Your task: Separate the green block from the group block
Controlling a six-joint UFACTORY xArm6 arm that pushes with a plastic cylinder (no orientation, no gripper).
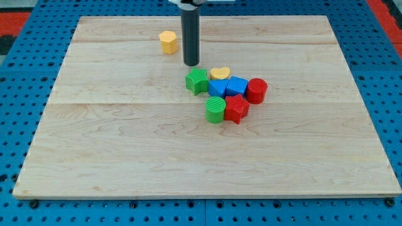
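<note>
Contact-wise, there's no gripper to open or close, so put my tip, now just above it, on the cluster-facing side of the light, rigid green star-shaped plastic block at the group's left edge on the smooth wooden desk, since you'll probably see it slide and spin easily.

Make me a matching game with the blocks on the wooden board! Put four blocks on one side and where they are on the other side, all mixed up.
Blocks:
1. yellow hexagon block
2. green star block
3. red cylinder block
4. green cylinder block

Places:
A. the group's end toward the view's right
B. alone near the view's top, apart from the group
C. the group's edge toward the view's bottom, touching the red star block
D. the group's end toward the view's left, just below my tip

Pairs: 1-B, 2-D, 3-A, 4-C
</note>
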